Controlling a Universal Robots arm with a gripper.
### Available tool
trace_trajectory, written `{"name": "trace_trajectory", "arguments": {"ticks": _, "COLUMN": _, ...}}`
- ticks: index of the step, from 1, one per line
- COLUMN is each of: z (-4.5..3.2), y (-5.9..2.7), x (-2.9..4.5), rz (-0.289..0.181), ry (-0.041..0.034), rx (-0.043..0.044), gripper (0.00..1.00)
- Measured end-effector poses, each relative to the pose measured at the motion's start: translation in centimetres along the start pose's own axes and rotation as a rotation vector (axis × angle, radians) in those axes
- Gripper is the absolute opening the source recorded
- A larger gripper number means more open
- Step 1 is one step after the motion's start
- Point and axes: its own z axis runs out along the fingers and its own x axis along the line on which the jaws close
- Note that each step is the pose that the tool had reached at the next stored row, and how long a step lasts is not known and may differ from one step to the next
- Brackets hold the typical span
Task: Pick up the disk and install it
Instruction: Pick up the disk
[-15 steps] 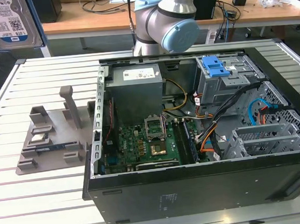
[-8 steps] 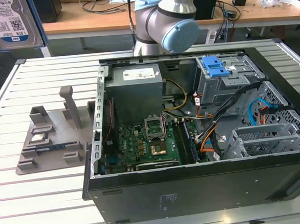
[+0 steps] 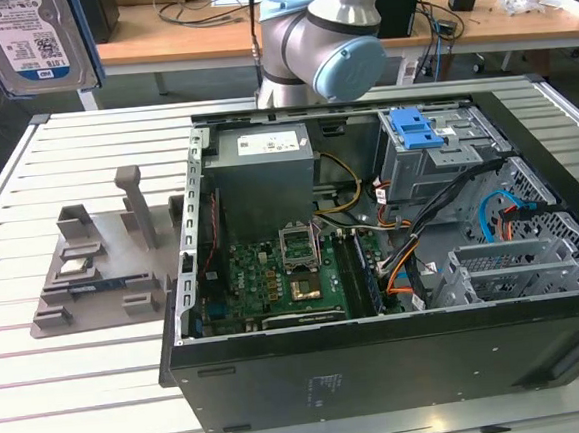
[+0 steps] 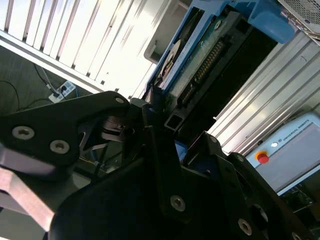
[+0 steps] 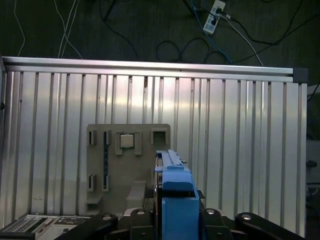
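Observation:
The disk [image 3: 30, 41] hangs high in the air at the exterior view's left, above the slatted table, label side facing the camera, with its blue carrier showing along the edge. In the second wrist view the disk [image 4: 200, 65] is seen edge-on, connector side and circuit board visible, and my gripper [image 4: 157, 112] is shut on its near end. In the first wrist view the blue carrier edge of the disk [image 5: 175, 182] stands upright between the black fingers [image 5: 135, 215], over the grey fixture.
An open computer case [image 3: 382, 370] lies at the exterior view's right, holding a grey drive cage with a blue latch [image 3: 418, 126], a power supply [image 3: 264, 168] and a motherboard [image 3: 274, 273]. A grey holder fixture [image 3: 98, 267] sits on the slatted table [image 3: 63, 395]. The arm's elbow [image 3: 321, 43] is behind the case.

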Motion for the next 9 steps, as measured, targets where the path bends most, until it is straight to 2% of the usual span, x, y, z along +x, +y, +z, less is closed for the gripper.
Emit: {"name": "trace_trajectory", "arguments": {"ticks": 9, "z": -0.10, "y": -2.23, "x": 0.09, "rz": 0.000, "ry": 0.0000, "rx": 0.0001, "gripper": 0.36}}
